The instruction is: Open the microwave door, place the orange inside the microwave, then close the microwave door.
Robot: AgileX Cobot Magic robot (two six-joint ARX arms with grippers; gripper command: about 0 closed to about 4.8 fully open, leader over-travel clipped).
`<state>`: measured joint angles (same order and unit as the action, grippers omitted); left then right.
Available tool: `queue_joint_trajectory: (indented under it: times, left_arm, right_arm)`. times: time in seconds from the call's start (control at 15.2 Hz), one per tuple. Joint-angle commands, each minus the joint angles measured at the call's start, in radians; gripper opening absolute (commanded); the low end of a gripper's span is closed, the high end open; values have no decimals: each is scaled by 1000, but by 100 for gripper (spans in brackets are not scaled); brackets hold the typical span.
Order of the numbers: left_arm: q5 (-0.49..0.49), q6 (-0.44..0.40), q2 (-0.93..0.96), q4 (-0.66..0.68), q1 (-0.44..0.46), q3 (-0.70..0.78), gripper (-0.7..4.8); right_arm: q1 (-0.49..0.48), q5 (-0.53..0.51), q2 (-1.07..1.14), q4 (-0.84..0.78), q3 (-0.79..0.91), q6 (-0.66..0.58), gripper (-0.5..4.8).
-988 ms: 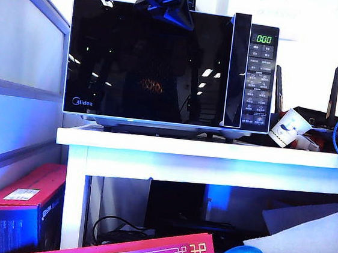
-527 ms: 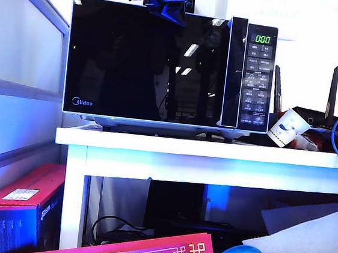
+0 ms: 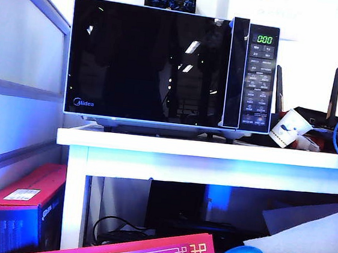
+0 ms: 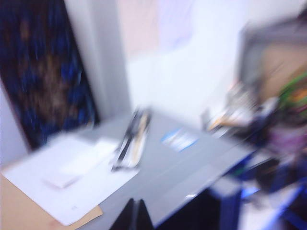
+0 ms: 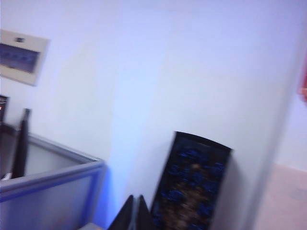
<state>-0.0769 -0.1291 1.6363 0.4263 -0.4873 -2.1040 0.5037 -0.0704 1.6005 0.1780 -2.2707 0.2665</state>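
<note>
The microwave (image 3: 171, 66) stands on the white table (image 3: 209, 150), its microwave door (image 3: 148, 61) shut, glossy black and mirroring ceiling lights; the handle bar sits at its 3 o'clock edge. Both the left gripper (image 4: 135, 215) and the right gripper (image 5: 135, 214) are pressed together, holding nothing.

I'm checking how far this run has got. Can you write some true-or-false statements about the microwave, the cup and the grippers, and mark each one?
1. The microwave door is shut. True.
2. The display is dark. False: it shows green digits.
3. The white paper cup lies tipped beside the microwave's button panel. True.
4. The orange sits on the white table in front of the microwave. False: no orange shows there.
5. The left gripper is wide open. False: its fingertips sit together, shut on nothing.
6. The right gripper is shut and empty. True.
</note>
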Motion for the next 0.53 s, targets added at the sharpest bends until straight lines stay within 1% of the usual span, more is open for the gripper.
queue_joint_trajectory:
  times: [0.07,0.13,0.26,0.33,0.4,0.46,0.53]
  left_arm:
    - [-26,4,-233,154,2,0,-5]
    - [-25,2,-345,230,2,0,-5]
    - [-9,0,-512,349,2,0,-5]
    - [-5,-25,-609,428,2,1,-5]
    - [9,-27,-683,488,2,1,-5]
    - [13,-19,-749,545,3,1,-5]
    - [13,14,-850,644,3,1,-5]
  right_arm:
    - [1,27,-74,86,-5,-5,-5]
    - [1,24,-119,143,-5,-4,-5]
    - [1,24,-202,233,-5,-11,-5]
    - [1,24,-252,305,-4,-9,-5]
    - [1,24,-291,380,-3,-8,-5]
    - [1,24,-331,482,-3,-6,-5]
    - [1,27,-380,626,-2,-3,-5]
